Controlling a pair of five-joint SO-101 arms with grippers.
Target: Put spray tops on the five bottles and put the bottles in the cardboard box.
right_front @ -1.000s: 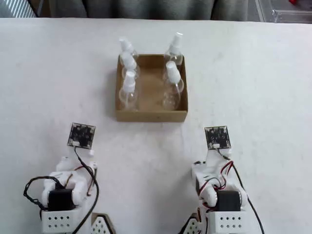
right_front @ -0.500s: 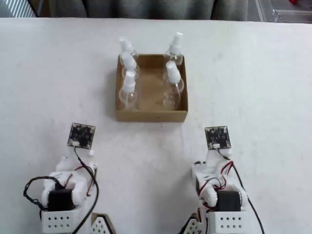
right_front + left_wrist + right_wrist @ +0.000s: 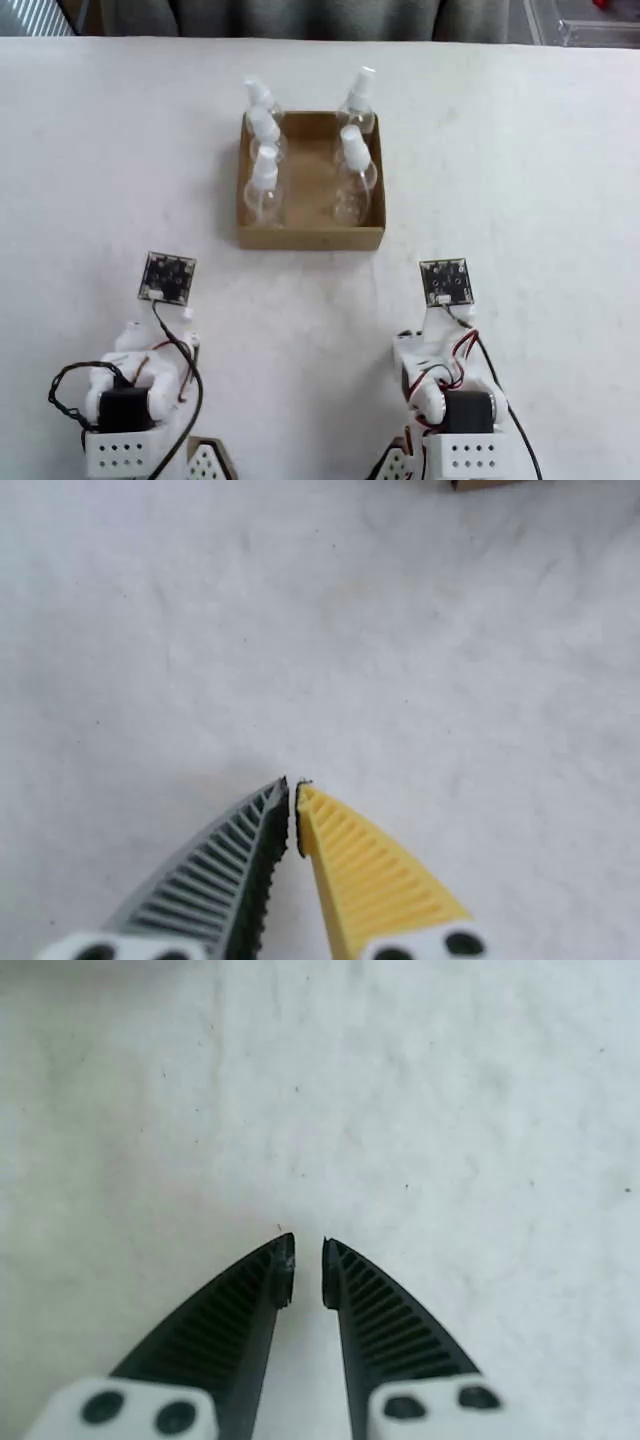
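A white table (image 3: 520, 150) spreads under everything, and the cardboard box (image 3: 310, 238) sits on it near the middle, well ahead of both arms and about midway between them. The left arm (image 3: 130, 395) and the right arm (image 3: 448, 400) are folded back at the near edge of the table, each well apart from the box. Inside the box stand five clear bottles, all upright and each wearing a white spray top (image 3: 264, 166). Three are in a row on the left arm's side: the near bottle (image 3: 263, 195), the middle bottle (image 3: 266, 132) and the far bottle (image 3: 260, 98). Two are on the right arm's side: the near right bottle (image 3: 351, 185) and the far right bottle (image 3: 357, 100). The tops of the two far ones show past the box's back wall, so I cannot tell how close their bases stand to that wall. The left gripper (image 3: 294, 790) hangs over bare table with its grey and yellow fingers brought together at the tips, nothing between them. The right gripper (image 3: 308, 1252) also hangs over bare table; its two black fingers are all but closed, with only a thin slit between the tips, and it has hold of nothing.
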